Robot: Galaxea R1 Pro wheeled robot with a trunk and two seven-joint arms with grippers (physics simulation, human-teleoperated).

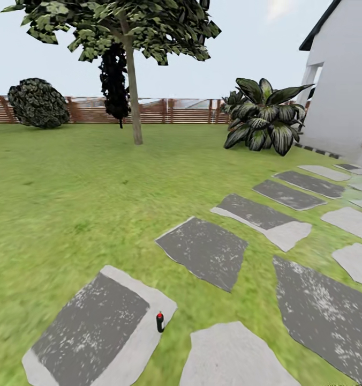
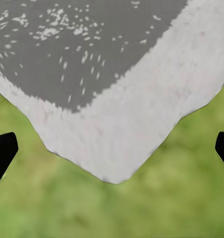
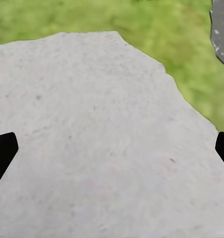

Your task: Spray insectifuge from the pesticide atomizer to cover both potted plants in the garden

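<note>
The pesticide atomizer (image 1: pixel 159 321) is a small slim dark bottle with a reddish tip. It stands upright on the right edge of a grey stepping stone (image 1: pixel 95 332) low in the head view. The two potted plants are in view by the white house wall. My left gripper (image 2: pixel 112 153) hangs open over the corner of a stepping stone (image 2: pixel 116 99) and the grass, its black fingertips (image 2: pixel 2 151) far apart with nothing between them. My right gripper (image 3: pixel 112 153) is open above a pale stone slab (image 3: pixel 92 139), also holding nothing.
The garden lawn (image 1: pixel 68 203) stretches to a brown slatted fence (image 1: pixel 165 111). A tree (image 1: pixel 132 80) stands mid-lawn, with a round bush (image 1: pixel 37 103) at the far left. The two striped-leaf potted plants stand by the white house wall (image 1: pixel 344 91). Stepping stones (image 1: pixel 202 249) run toward the house.
</note>
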